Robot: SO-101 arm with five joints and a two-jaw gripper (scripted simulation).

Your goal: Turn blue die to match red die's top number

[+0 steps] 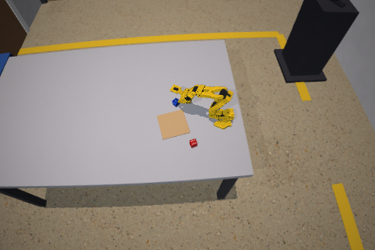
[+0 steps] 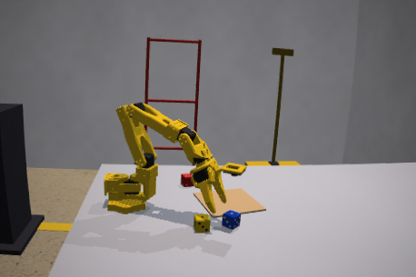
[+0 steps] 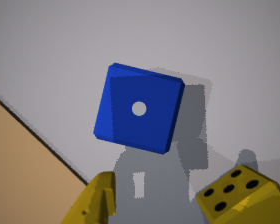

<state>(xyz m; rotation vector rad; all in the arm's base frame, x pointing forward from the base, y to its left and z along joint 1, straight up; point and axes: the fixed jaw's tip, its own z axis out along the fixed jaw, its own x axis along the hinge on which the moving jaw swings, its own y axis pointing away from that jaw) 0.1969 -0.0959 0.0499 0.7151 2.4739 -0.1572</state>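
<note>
the fingers [image 2: 213, 196] are standing partly spread with nothing between them, pointing down at the table [image 2: 318, 228] above the gap between the two nearest dice. the gripper [image 2: 217, 202] is hanging just over the near edge of the mat [image 2: 245, 202], not touching any die.

the blue die [image 3: 139, 108] is lying on bare table, off the mat, just beside its near corner, and is showing one pip on top. the yellow die [image 3: 239, 196] is sitting close to its left in the exterior view, a narrow gap apart. the red die [image 1: 193, 143] is resting on the far side of the mat, well apart from the others; its top face looks like several white pips, but the view is too small to count them.

the step in hand looks like lining up for a grasp on the blue die. to do it well, the jaws should be coming down square to two opposite side faces, since the die is sitting turned relative to the finger [image 3: 93, 200] seen in the wrist view. the spread looks narrow for the die, so widening first seems wise. the finger going into the gap needs care, as nudging the yellow die could change its face. the red die's number needs reading before choosing which way to roll.
</note>
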